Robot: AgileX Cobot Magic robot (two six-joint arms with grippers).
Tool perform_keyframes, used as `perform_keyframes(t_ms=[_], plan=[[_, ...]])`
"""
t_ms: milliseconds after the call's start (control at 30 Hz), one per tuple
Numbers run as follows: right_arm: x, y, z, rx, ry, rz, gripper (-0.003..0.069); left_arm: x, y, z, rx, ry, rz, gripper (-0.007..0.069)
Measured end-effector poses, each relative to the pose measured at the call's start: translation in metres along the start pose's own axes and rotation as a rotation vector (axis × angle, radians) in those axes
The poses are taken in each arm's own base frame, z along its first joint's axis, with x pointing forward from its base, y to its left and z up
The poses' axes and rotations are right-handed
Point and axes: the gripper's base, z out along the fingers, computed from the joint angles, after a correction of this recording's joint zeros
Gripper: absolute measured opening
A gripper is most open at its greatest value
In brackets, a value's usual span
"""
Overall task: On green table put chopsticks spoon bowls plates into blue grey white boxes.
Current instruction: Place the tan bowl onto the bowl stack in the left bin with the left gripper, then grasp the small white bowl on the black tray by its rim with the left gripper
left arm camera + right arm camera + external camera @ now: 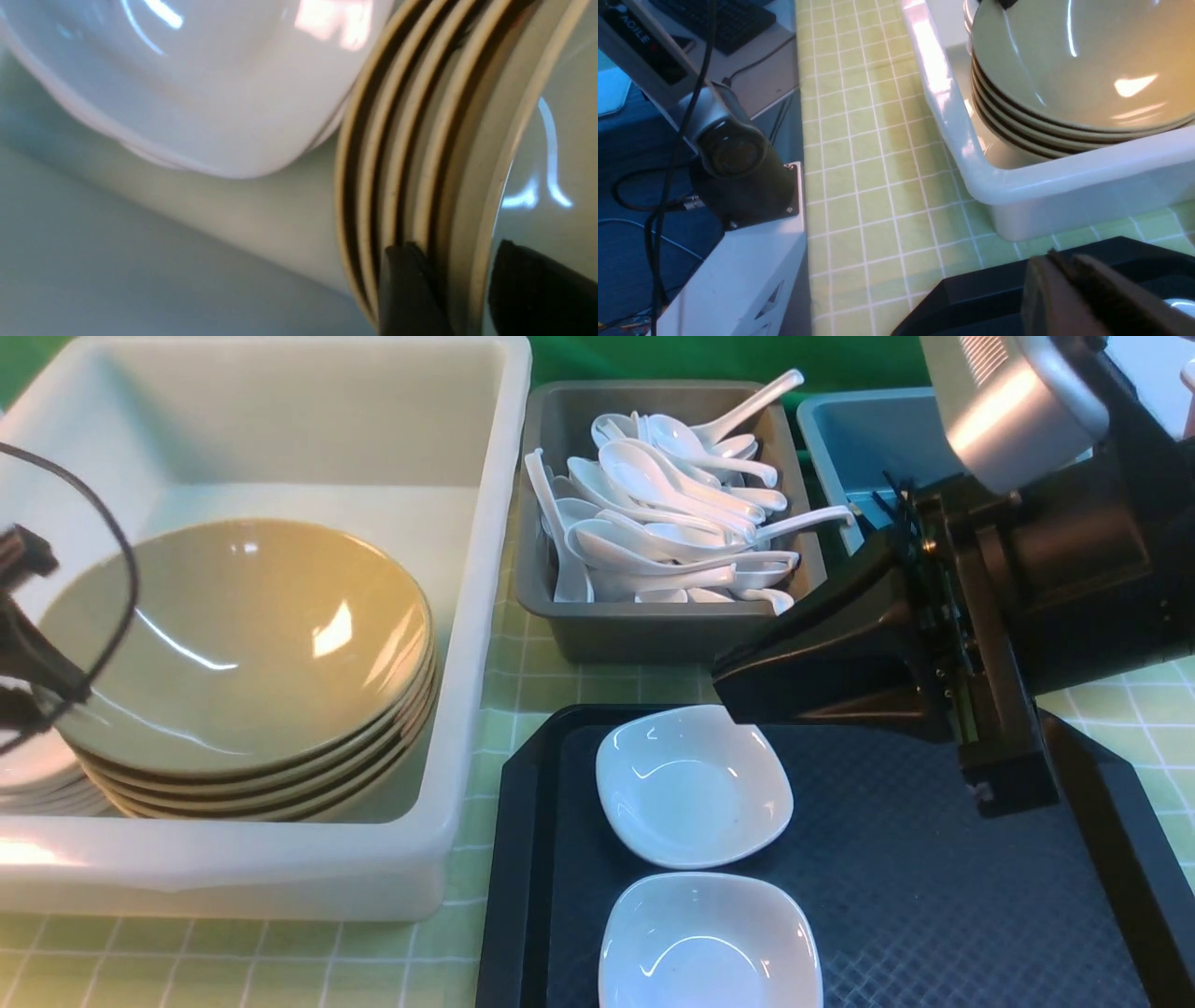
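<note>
left gripper (460, 261) astride top rim of stacked bowls (243, 644) in white box (308, 420); clamped or let go, cannot tell. right gripper (726, 695) pinched shut, empty; plate (691, 793) well below tip, on black tray (934, 896).

A lab workspace with keyboard (720, 19) and loose cables (654, 270)

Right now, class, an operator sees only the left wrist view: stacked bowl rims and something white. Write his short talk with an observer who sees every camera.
Operator: What is left to pack?
Observer: Two white plates lie on the black tray, one nearer than the other.
Operator: Where are the right fingers?
Observer: The right fingers, closed together, hang over the tray beside the far plate.
</note>
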Motion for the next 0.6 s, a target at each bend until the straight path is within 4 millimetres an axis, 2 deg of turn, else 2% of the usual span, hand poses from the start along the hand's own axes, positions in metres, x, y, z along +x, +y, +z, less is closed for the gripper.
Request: perform_keyframes(t_ms=[100, 133, 167, 200, 233, 367, 467, 500, 600], plan=[[0.002, -0.001, 0.0, 0.008, 0.017, 0.005, 0.0059, 0.0, -0.002, -0.006, -0.083, -0.014, 0.022, 0.0375], [0.002, -0.001, 0.0, 0.008, 0.017, 0.006, 0.0059, 0.0, -0.002, -0.007, -0.09, -0.014, 0.022, 0.0375], [0.003, -0.001, 0.0, 0.01, 0.029, 0.012, 0.0061, 0.0, -0.003, -0.014, -0.131, -0.032, 0.028, 0.0431], [0.003, -0.001, 0.0, 0.012, 0.032, 0.014, 0.0062, 0.0, -0.003, -0.017, -0.142, -0.037, 0.031, 0.0455], [0.004, -0.001, 0.0, 0.015, 0.043, 0.022, 0.0065, 0.001, -0.006, -0.028, -0.188, -0.06, 0.051, 0.0511], [0.008, -0.004, 0.0, 0.041, 0.086, 0.065, 0.0071, 0.005, -0.02, -0.054, -0.204, -0.148, 0.105, 0.0594], [0.011, -0.006, -0.001, 0.065, 0.122, 0.092, 0.0076, 0.021, -0.044, -0.073, -0.132, -0.198, 0.202, 0.0599], [0.011, -0.006, -0.001, 0.066, 0.124, 0.091, 0.0076, 0.024, -0.046, -0.075, -0.118, -0.201, 0.215, 0.0599], [0.012, -0.006, -0.001, 0.069, 0.135, 0.104, 0.008, 0.058, -0.093, -0.085, 0.101, -0.174, 0.423, 0.0596]])
